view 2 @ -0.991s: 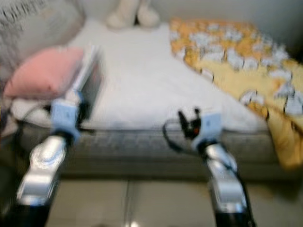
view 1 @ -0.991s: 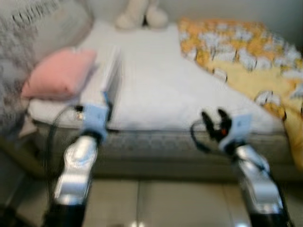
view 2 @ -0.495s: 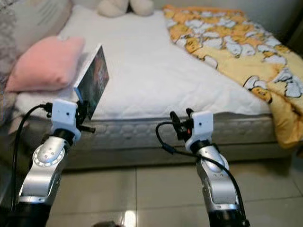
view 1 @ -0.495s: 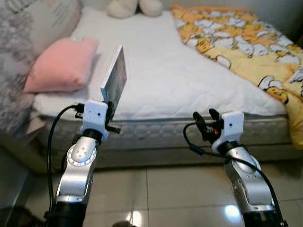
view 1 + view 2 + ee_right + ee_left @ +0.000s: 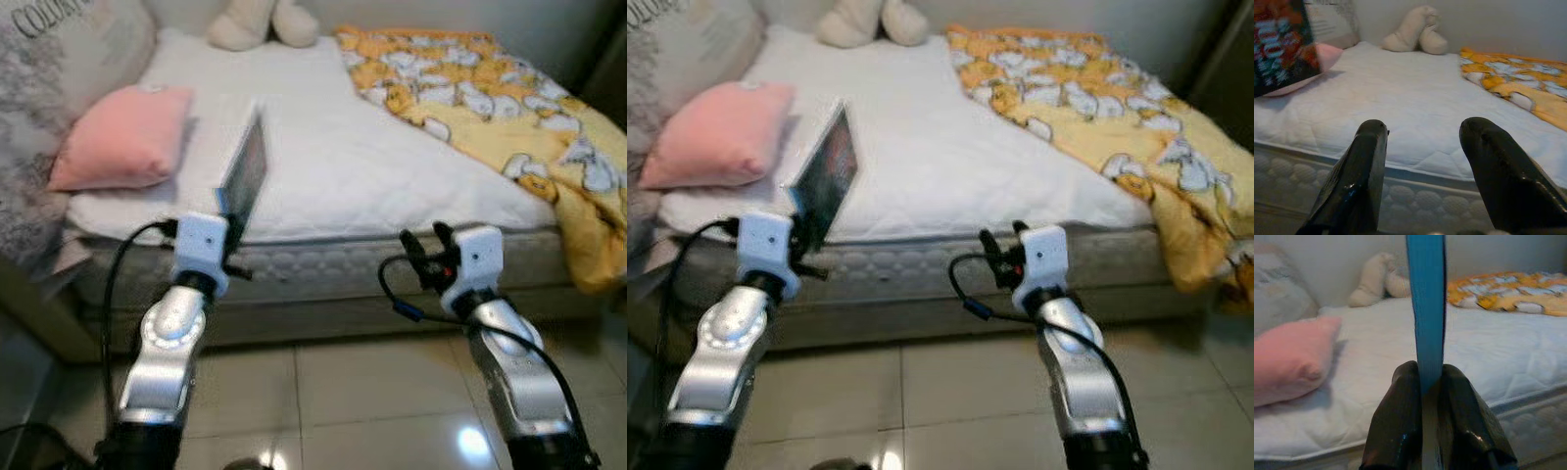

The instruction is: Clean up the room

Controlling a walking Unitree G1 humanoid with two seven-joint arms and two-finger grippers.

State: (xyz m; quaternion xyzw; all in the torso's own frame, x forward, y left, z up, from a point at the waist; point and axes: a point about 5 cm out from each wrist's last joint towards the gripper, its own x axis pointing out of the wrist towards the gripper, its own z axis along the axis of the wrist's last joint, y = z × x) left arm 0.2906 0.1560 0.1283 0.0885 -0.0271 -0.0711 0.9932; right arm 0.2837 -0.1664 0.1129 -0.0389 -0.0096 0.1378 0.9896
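My left gripper (image 5: pixel 232 227) is shut on a thin book (image 5: pixel 244 174), held upright on its edge before the front of the bed (image 5: pixel 333 166). Seen along the left wrist's fingers (image 5: pixel 1400 421), the book (image 5: pixel 1425 303) is a blue edge clamped between them. My right gripper (image 5: pixel 424 252) stands open and empty at the same height, in front of the mattress side. Its two black fingers (image 5: pixel 1364 171) are spread apart, and the book's printed cover (image 5: pixel 1281 44) appears beside them.
A pink pillow (image 5: pixel 122 137) lies on the bed's left, grey patterned cushions (image 5: pixel 59 59) behind it. A cream plush toy (image 5: pixel 257 22) sits at the far end. A yellow patterned blanket (image 5: pixel 509 108) drapes over the right side. Glossy tiled floor (image 5: pixel 343 401) lies below.
The camera has shifted, so the bed sits further left in the picture. Both grippers keep their poses, the left still holding the book.
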